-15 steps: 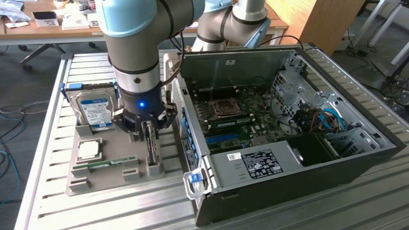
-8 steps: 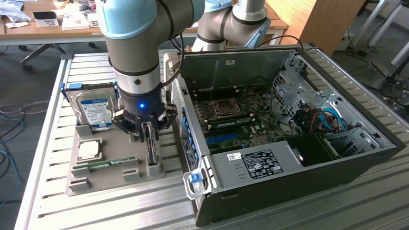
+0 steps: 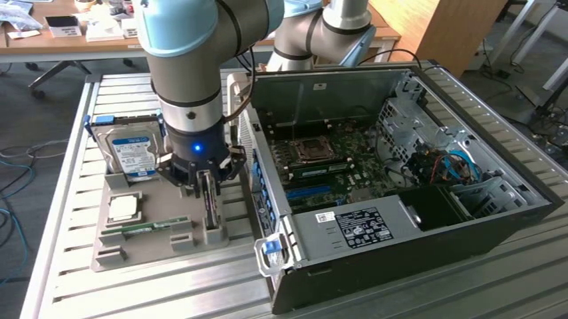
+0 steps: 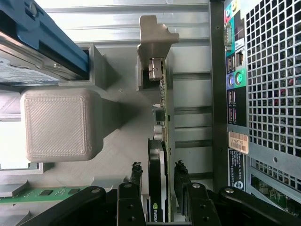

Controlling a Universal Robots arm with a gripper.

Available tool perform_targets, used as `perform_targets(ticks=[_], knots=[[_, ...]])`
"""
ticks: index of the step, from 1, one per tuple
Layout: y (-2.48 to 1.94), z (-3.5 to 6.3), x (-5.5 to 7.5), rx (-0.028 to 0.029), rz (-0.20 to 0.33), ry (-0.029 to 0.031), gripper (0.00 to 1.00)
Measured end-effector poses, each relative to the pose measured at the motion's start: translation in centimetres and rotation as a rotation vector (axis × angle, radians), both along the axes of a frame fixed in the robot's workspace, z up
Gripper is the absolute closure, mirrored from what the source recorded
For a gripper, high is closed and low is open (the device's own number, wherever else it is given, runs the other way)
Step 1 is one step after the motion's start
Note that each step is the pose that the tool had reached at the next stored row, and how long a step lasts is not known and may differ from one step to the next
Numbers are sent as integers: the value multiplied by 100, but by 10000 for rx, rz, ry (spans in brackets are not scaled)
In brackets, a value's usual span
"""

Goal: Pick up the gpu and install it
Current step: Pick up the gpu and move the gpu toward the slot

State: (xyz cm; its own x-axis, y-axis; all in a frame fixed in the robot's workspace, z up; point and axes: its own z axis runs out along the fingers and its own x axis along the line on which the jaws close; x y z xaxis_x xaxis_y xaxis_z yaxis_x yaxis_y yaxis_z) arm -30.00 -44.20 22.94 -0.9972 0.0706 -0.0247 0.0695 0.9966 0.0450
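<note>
The gpu (image 3: 211, 211) stands on edge in a slot of the grey holder tray (image 3: 142, 249), beside the open computer case (image 3: 400, 186). In the wrist view the gpu (image 4: 160, 141) is a thin dark card seen edge-on, with its silver bracket (image 4: 155, 42) at the far end. My gripper (image 3: 206, 181) is lowered over the card's top edge. The gripper (image 4: 159, 176) is open, with one black fingertip (image 4: 136, 174) on each side of the card and a narrow gap showing on at least one side.
A silver hard drive (image 3: 133, 149) with a blue-white label leans in the tray behind the gripper. A processor (image 3: 122, 208) and a green memory stick (image 3: 146, 228) lie in the tray. The case's rear panel (image 4: 263, 94) stands close beside the card. The motherboard (image 3: 324, 163) lies exposed inside.
</note>
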Motion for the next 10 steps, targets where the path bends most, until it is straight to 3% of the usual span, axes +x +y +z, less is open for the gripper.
perform_targets(ticks=[10], knots=[[0,-1,0,0,1,0,60]])
